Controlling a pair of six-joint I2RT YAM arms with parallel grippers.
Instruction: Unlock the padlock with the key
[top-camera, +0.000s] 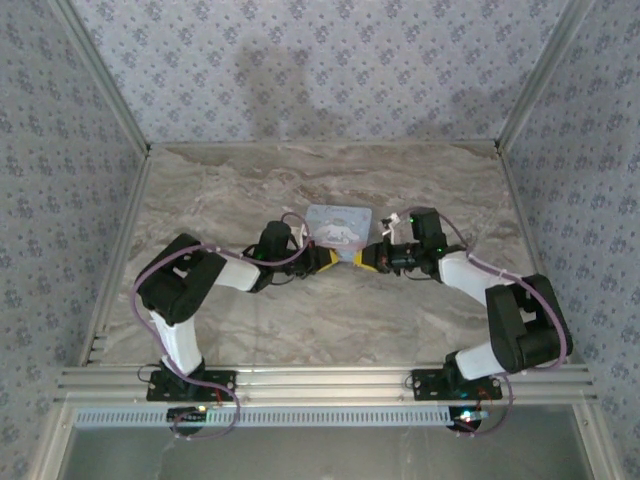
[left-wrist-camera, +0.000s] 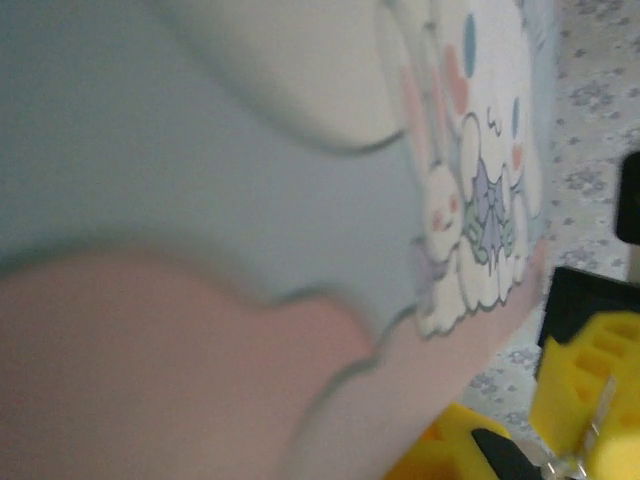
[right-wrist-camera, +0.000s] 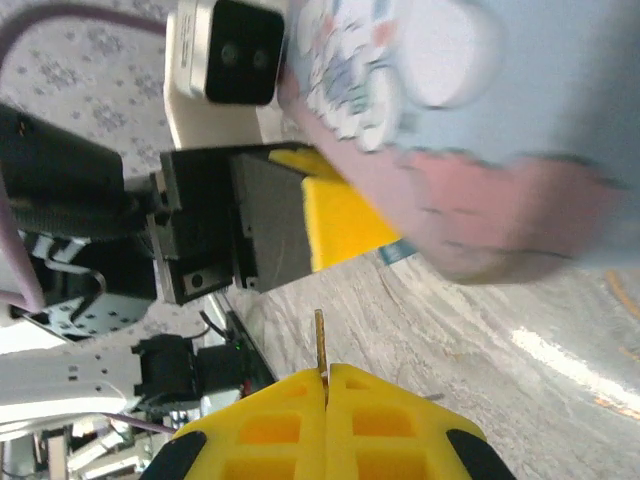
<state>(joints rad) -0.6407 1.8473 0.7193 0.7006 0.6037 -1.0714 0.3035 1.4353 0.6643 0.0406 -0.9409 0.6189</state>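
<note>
My right gripper (right-wrist-camera: 325, 375) is pinching the key (right-wrist-camera: 319, 340) and my left gripper (top-camera: 329, 258) is clamping the teal padlock. The key is pointing toward the teal padlock (right-wrist-camera: 397, 250), not yet inserted or turned.

Marble-look tabletop (top-camera: 250, 190), beige with grey veins, glossy (highlights seen from right wrist). Grey-blue floral wallpaper (top-camera: 320, 70) on back wall and both side walls. Aluminium posts (top-camera: 98, 70) slant up at far corners. Slotted aluminium rails (top-camera: 330, 380) along near edge. Pale perforated strip (top-camera: 330, 415) just below rails.
</note>
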